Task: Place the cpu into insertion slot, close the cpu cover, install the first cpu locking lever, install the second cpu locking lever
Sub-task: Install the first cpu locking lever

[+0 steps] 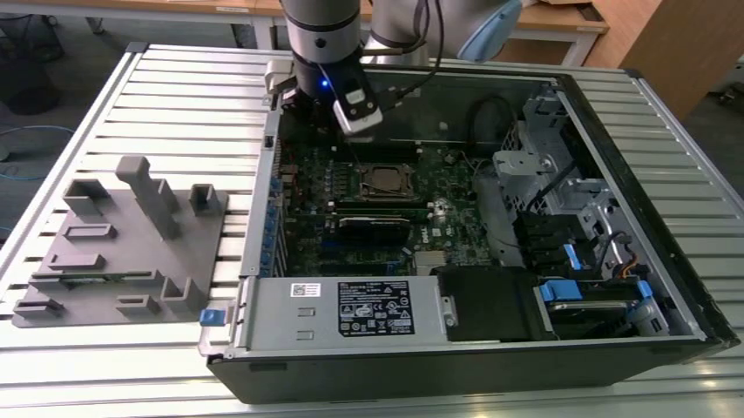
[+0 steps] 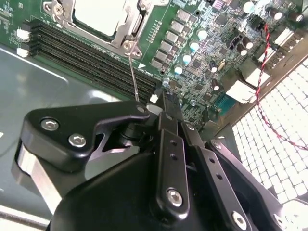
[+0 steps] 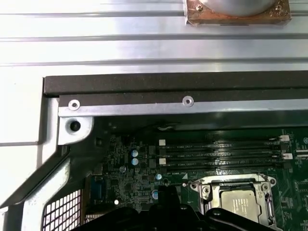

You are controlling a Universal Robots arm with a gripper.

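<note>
Inside the open computer case (image 1: pixel 465 383), at the far part of the motherboard (image 1: pixel 348 187), the lever stage is judged to be in hand. The gripper (image 2: pixel 153 107) is drawn narrow at the free end of a thin locking lever (image 2: pixel 132 72). Whether the rod is actually pinched cannot be told, and a sure hold on it is called for. The cpu cover (image 2: pixel 134 19) lies shut over the cpu (image 2: pixel 101 17), which is seated dull silver in its socket.

The motherboard (image 1: pixel 454 187) is green, the cpu (image 3: pixel 239 204) silver-tan. A grey fixture (image 1: pixel 117 248) lies at the exterior view's nine o'clock.
</note>
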